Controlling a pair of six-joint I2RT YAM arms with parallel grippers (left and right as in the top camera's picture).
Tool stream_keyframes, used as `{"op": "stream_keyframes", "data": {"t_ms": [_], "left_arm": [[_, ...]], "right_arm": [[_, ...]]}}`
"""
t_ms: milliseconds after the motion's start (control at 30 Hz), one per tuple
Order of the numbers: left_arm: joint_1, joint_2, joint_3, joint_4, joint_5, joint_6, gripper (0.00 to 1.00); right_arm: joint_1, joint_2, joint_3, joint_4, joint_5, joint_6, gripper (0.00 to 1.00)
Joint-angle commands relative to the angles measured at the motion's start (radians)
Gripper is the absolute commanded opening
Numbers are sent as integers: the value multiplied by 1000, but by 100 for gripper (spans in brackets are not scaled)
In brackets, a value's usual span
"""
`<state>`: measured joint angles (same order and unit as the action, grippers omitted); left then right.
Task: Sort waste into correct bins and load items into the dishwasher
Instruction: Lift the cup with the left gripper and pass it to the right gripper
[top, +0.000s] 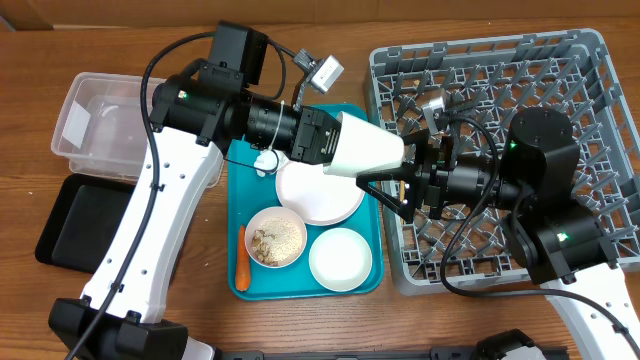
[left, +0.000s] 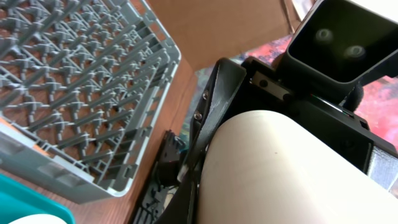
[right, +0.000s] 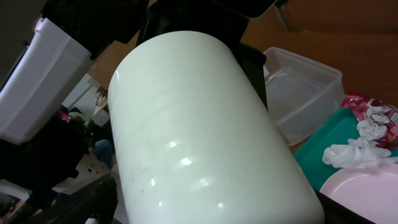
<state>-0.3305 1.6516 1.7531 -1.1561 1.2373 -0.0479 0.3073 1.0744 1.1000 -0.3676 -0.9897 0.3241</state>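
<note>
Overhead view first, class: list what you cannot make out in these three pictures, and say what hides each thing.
1. Overhead: the red-and-white wrapper is hidden under the left arm; it shows only at the right wrist view's edge.
2. Right wrist: the right gripper's fingers are hidden by the white cup.
3. Left wrist: the left gripper's hold on the cup is blocked by the cup itself.

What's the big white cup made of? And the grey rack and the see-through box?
The white cup looks like smooth, glossy plastic, or maybe ceramic: lights glint off it. The grey rack looks like matte moulded plastic, going by its thin lattice and pegs. The clear tub looks like see-through plastic: you can see right through its walls.
</note>
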Motion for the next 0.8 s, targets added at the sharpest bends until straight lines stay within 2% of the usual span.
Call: {"op": "stream_keyframes", "data": {"t_ms": [0,100,133,167,233,400,467,500,567,667,767], "left_arm": [[-24,3,10,0,13,26,4],[-29,3,10,0,12,26,4],[-29,3,10,-4,12,26,4],[-29,3,10,-8,12,26,4],[-28,3,10,-15,12,26,4],[-28,3,10,-17,11,26,4],[-28,3,10,-16,11,26,13],[-27,3,10,-14,12,26,22],[-18,3,10,-10,12,26,51],[20,3,11,8,13,10,65],[73,3,11,27,13,-27,69]], "right_arm": [[12,0,27,31,-6,-18,84],[11,0,27,55,-6,-18,84],[11,-1,27,63,-6,-17,86],[10,0,27,69,-6,-18,93],[10,0,27,76,-6,-17,93],[10,-1,27,76,-6,-17,77],[10,-3,27,74,-6,-17,75],[10,-3,27,72,-6,-17,72],[10,-5,27,64,3,-17,67],[10,-21,27,10,83,-18,67],[10,-48,27,-82,234,-18,65]]}}
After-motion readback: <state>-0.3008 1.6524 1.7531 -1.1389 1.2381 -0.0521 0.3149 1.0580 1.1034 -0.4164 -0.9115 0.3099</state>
